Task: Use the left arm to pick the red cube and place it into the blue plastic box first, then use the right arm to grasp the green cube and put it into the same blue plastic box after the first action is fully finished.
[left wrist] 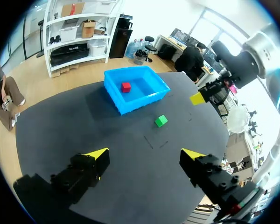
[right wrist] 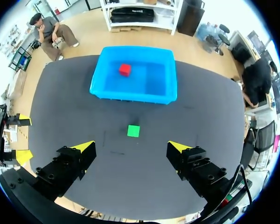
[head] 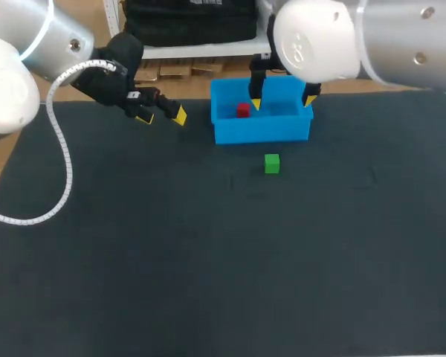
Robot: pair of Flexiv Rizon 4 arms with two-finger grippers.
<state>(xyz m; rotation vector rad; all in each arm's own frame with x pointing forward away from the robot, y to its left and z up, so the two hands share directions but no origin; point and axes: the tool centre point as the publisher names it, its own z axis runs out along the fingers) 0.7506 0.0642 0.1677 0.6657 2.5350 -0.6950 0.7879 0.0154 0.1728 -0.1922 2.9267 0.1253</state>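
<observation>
Dark tabletop (head: 134,260) bears green cube (head: 271,163) near blue box (head: 262,130) containing red cube (head: 242,110); both jaws wide, empty.

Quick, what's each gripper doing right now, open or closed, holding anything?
Left gripper: open, holding nothing.
Right gripper: open, holding nothing.

dark charcoal surface (head: 171,260), matte and cloth-like, fills most of the head view, plain with no pattern, a few faint short scuff marks (left wrist: 148,141) near its middle, barely visible from above, far edge straight
</observation>
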